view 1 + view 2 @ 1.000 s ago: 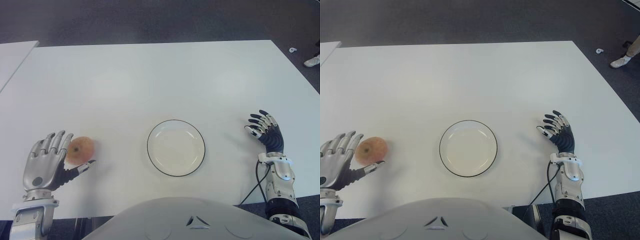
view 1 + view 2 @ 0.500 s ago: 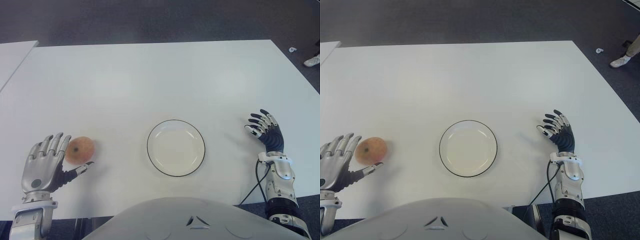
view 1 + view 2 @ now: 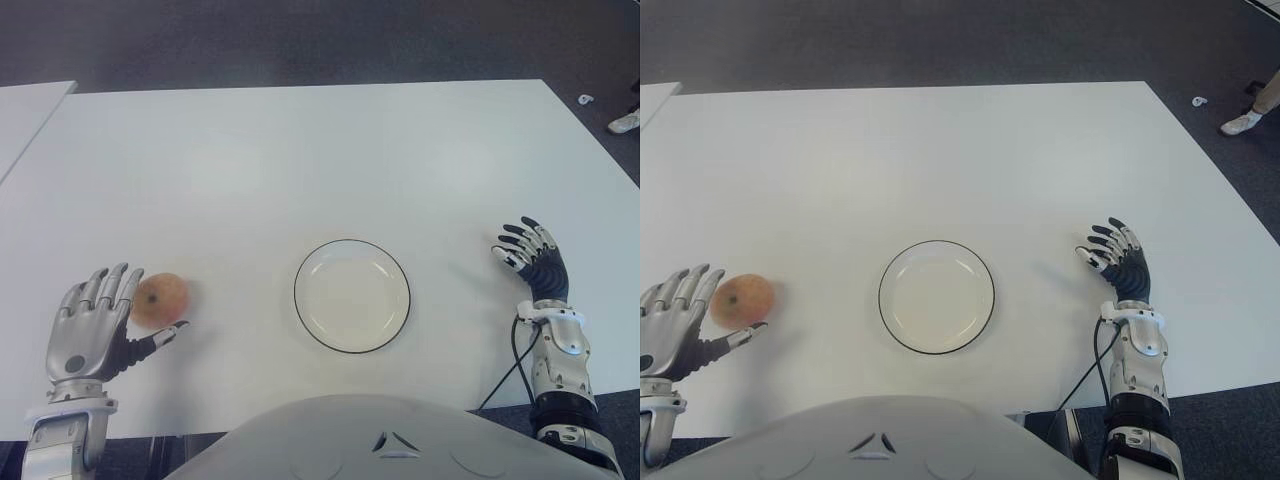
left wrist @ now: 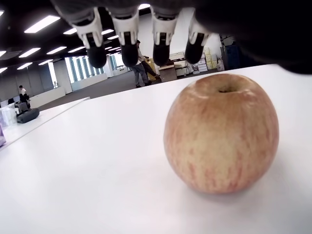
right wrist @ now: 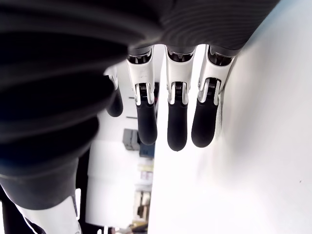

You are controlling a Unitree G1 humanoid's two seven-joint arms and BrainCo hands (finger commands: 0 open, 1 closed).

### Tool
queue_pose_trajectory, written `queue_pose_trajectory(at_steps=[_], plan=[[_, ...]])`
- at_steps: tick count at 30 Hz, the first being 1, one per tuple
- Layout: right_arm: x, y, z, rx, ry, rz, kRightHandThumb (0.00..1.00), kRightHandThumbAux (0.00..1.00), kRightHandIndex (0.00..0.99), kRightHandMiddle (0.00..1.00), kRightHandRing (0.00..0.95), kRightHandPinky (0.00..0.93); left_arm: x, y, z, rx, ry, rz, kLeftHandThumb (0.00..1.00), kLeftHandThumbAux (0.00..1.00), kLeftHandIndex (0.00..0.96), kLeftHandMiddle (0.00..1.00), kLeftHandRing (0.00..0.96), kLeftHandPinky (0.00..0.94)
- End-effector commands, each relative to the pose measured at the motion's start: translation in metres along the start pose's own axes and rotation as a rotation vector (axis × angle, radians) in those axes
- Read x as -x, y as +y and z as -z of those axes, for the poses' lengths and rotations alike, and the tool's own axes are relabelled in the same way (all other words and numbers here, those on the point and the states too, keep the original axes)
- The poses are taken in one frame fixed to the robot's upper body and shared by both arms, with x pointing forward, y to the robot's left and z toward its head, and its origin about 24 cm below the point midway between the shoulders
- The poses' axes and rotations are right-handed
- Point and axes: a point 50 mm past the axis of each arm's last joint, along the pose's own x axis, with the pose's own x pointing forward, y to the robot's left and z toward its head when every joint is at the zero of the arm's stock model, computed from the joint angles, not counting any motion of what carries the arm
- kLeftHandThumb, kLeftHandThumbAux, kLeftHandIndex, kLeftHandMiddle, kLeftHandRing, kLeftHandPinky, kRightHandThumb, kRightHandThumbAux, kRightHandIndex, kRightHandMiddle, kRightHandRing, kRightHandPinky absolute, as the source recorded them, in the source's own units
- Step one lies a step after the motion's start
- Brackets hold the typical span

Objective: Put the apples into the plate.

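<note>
Barely shifted since a second ago: left hand (image 3: 88, 330) spread beside apple (image 3: 160, 301) on table (image 3: 300, 170), ungrasped. Reaching step; next, close fingers, carry to plate (image 3: 352, 295). Right hand (image 3: 532, 262) relaxed, idle.

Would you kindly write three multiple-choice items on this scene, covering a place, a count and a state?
1. Where is the apple?
A. on the plate
B. on the table, left of the plate
C. beside the right hand

2. How many apples show?
A. one
B. two
C. three

3. What is the state of the left hand?
A. clenched round the apple
B. open, fingers spread beside the apple
C. flat on the plate

Key:
1 B, since it sits on the white table, apart from the plate.
2 A, since only one appears in either eye view.
3 B, since the left wrist view shows the fingertips above the apple, not closed on it. The right hand shows right of the plate.
</note>
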Motion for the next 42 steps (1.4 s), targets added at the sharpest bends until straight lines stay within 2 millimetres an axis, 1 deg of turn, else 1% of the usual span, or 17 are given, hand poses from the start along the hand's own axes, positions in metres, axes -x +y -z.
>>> queue_pose_trajectory(at_steps=[1, 7, 19, 42], plan=[[0.015, 0.005, 0.029, -0.022, 0.161, -0.01, 0.392, 0.803, 0.145, 0.299, 0.307, 0.319, -0.001, -0.005, -0.003, 0.017, -0.002, 0.009, 0.258, 0.16, 0.011, 0.0, 0.0, 0.0], [0.014, 0.005, 0.029, -0.027, 0.16, -0.017, 0.394, 0.813, 0.146, 0.302, 0.314, 0.329, -0.004, -0.005, -0.003, 0.014, 0.0, -0.002, 0.258, 0.16, 0.008, 0.0, 0.0, 0.0], [0.013, 0.007, 0.029, -0.02, 0.157, -0.007, 0.399, 0.792, 0.16, 0.309, 0.319, 0.35, -0.009, -0.005, -0.002, 0.012, -0.013, -0.027, 0.253, 0.171, 0.008, 0.0, 0.0, 0.0], [0.017, 0.006, 0.028, -0.02, 0.154, -0.016, 0.402, 0.794, 0.157, 0.313, 0.32, 0.337, -0.018, -0.004, -0.004, -0.005, -0.031, -0.063, 0.245, 0.174, 0.012, 0.0, 0.0, 0.0]])
